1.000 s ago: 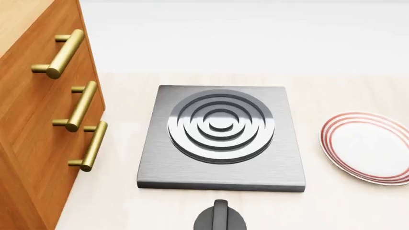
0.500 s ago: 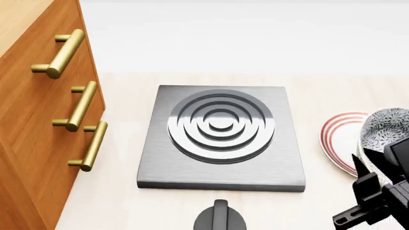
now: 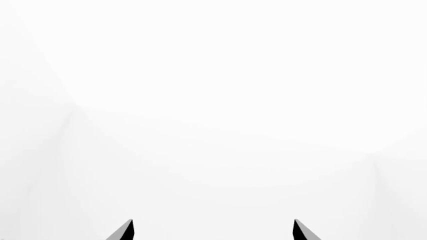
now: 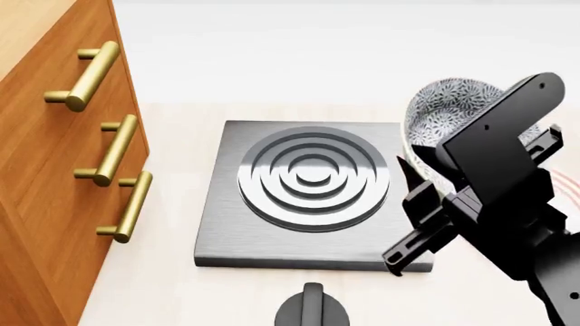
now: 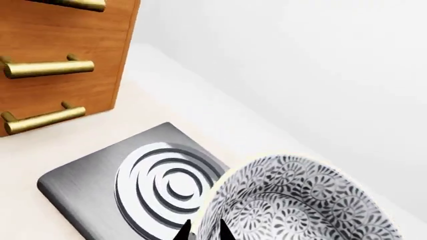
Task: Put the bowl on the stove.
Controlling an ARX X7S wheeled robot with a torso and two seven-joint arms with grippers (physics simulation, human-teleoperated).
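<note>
The speckled grey-blue bowl (image 4: 450,112) is held in the air beside the right edge of the stove (image 4: 272,241), tilted. My right gripper (image 4: 409,175) is shut on the bowl's rim. In the right wrist view the bowl (image 5: 300,200) fills the lower right and the fingertips (image 5: 223,231) pinch its rim, with the stove's ringed burner (image 5: 167,182) below and to the side. My left gripper (image 3: 213,232) shows only two fingertips set wide apart against blank white, holding nothing. It is out of the head view.
A wooden drawer cabinet (image 4: 54,170) with brass handles (image 4: 118,149) stands left of the stove. A black round knob (image 4: 313,309) sits in front of the stove. The red-ringed plate is mostly hidden behind my right arm (image 4: 507,224).
My right arm has come in from the right with the bowl, rising and moving left from over the plate to beside the stove's right edge.
</note>
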